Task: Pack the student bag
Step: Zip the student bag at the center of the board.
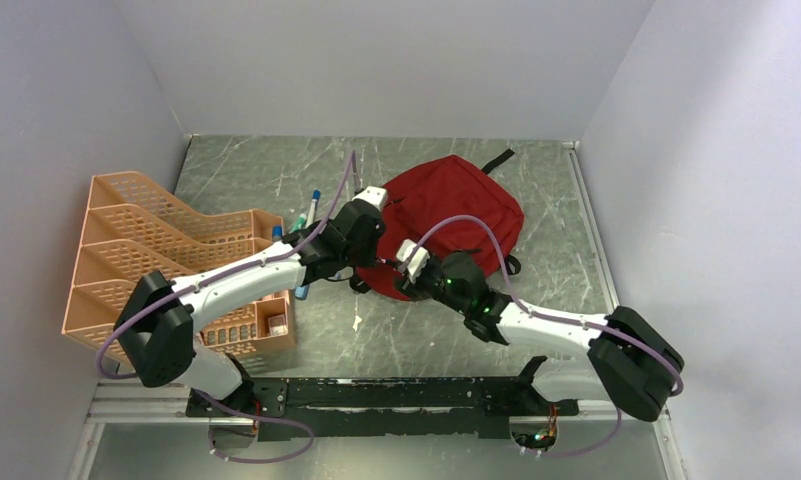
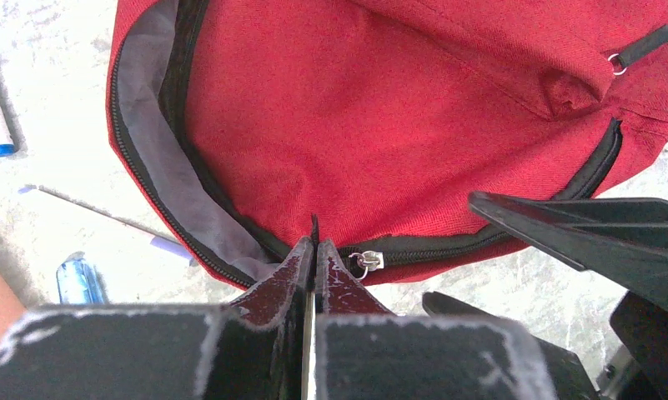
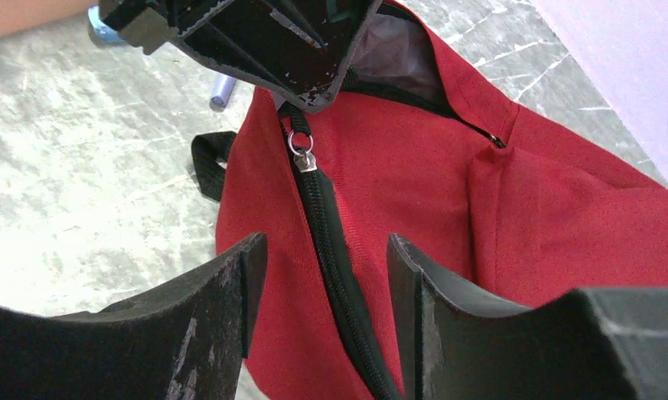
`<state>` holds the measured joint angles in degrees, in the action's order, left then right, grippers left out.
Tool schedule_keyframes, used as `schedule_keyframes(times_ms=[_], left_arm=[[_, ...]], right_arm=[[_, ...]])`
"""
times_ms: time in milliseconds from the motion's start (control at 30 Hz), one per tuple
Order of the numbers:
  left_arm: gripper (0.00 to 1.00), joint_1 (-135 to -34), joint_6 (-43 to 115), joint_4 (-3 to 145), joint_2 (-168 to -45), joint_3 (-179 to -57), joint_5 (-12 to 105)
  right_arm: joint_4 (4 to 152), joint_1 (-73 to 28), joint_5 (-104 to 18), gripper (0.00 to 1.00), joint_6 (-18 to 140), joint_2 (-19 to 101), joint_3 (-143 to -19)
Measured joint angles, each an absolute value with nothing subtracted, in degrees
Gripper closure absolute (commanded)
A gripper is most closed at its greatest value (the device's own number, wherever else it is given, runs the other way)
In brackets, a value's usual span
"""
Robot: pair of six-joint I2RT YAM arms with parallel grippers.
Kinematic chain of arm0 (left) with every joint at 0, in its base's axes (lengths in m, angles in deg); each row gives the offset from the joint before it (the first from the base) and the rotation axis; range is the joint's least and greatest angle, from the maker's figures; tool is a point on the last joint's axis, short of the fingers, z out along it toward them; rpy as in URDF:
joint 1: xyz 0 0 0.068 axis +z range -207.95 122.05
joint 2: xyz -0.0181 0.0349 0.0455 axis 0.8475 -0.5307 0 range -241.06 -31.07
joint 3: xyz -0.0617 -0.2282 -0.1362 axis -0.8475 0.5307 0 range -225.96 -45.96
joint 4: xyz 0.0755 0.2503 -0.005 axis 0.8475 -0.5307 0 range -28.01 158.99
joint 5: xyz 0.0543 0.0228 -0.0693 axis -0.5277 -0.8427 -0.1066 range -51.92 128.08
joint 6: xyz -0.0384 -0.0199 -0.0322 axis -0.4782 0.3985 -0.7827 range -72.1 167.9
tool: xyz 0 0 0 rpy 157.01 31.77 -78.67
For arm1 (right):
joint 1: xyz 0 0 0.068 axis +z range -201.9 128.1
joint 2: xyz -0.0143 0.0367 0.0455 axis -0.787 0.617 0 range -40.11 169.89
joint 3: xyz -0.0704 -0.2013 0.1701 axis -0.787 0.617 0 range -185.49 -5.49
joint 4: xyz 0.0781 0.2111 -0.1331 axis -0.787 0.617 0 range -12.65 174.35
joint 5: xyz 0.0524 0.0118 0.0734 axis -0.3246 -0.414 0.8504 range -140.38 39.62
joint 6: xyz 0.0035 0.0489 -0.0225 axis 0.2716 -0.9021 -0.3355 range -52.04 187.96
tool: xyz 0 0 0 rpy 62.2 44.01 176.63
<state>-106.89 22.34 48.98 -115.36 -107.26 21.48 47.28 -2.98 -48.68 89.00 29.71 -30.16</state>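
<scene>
Left hand [image 2: 313,247] pinches zipper [image 2: 366,261], student bag [image 2: 380,117] open

Pale lilac walls [image 1: 376,60] enclose a grey marbled tabletop [image 1: 556,200] — evenly lit.

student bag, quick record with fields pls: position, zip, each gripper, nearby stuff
bag: red backpack, lying on table
zip: partly open, grey lining showing; slider by the left fingertips
left gripper: shut, seemingly on the zip pull
right gripper: open, jaws either side of the closed zip stretch
nearby: orange organiser to the bag's left; pens between them
</scene>
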Motion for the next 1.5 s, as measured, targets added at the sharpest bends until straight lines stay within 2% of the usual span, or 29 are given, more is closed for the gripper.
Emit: schedule_keyframes(times_ms=[167,400,433,833,1500], left_arm=[[0.95,-106.89,22.31,48.98,-114.72,-107.10,21.90],[0.95,-106.89,22.31,49.00,-114.44,-107.10,21.87],[0.95,-106.89,22.31,49.00,-114.44,-107.10,21.87],[0.95,-102.26,23.25,48.45,-118.61,-113.03,22.70],[0.95,-92.42,30.23,43.56,-139.62,-135.93,23.10]], right_arm=[[47.02,-2.96,-48.05,0.55,92.08,33.30,-32.26],[48.64,-2.98,-46.89,0.90,91.77,34.41,-34.57],[48.86,-2.96,-46.78,0.99,91.49,33.91,-34.40],[59.63,-2.93,-45.84,1.00,85.59,24.49,-34.09],[85.53,-2.78,-38.32,0.99,88.82,20.75,-40.59]])
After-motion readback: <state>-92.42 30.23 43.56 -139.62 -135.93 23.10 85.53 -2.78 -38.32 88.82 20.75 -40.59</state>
